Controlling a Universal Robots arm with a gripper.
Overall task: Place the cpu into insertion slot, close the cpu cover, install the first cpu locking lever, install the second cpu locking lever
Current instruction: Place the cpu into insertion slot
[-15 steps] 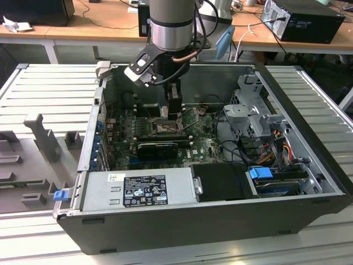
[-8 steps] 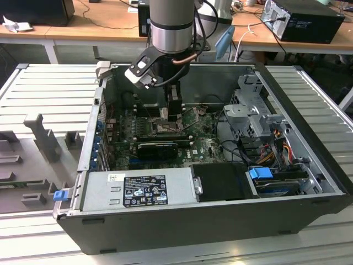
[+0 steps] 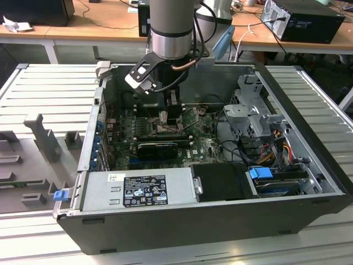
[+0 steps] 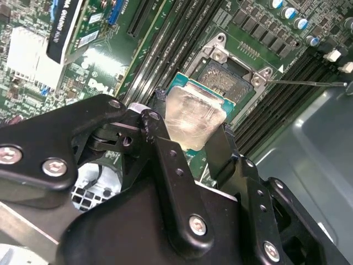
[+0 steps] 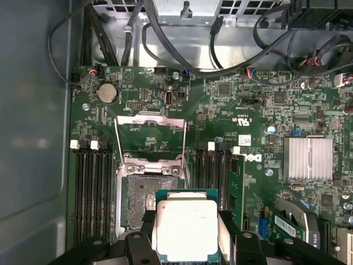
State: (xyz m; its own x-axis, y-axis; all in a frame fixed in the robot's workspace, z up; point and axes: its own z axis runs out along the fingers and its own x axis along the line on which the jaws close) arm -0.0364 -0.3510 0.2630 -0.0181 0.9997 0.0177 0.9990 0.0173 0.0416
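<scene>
Gripper clamps the cpu flat between both fingers, at upper centre of the exterior view. The insertion slot lies just beside the chip, partly overlapped, toward the opened cpu cover.

White lettering sits on the motherboard, a printed label on the graphics card, fine unreadable print on the power supply sticker.

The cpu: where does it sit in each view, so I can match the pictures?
Exterior view: too small to tell, at the gripper tips over the green board.
First wrist view: the cpu, held by the gripper, overlaps the insertion slot's edge.
Second wrist view: the cpu, held likewise, partly in front of the insertion slot.
Shared landmark: the insertion slot.
</scene>
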